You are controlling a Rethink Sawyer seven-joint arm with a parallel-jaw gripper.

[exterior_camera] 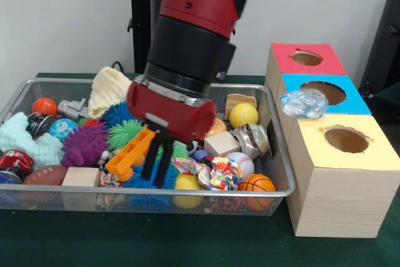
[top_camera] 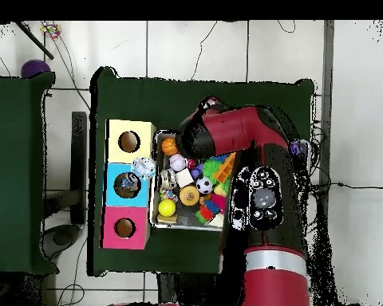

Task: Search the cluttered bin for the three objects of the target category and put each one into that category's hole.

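Observation:
The wire mesh bin point(exterior_camera: 187, 190) is full of toys; it also shows in the overhead view point(top_camera: 159, 224). One wrinkly clear plastic bottle point(exterior_camera: 304, 102) lies on top of the blue box point(exterior_camera: 356, 105), at the left rim of its hole; it also shows in the overhead view point(top_camera: 144, 166). I see more crumpled clear plastic among the clutter. My gripper point(exterior_camera: 156, 170) hangs down into the middle of the bin, over a blue spiky toy point(exterior_camera: 147, 182) and beside an orange plastic piece point(exterior_camera: 128, 154). Its black fingers stand a little apart and hold nothing. In the overhead view the arm hides the gripper.
Three wooden boxes stand right of the bin, each with a hole: red top point(exterior_camera: 290, 67), blue top, yellow top point(exterior_camera: 375, 154). A dented silver can point(exterior_camera: 250, 139), balls, wooden blocks, a purple spiky ball point(exterior_camera: 84, 144) and a cream cloth point(exterior_camera: 107, 89) fill the bin.

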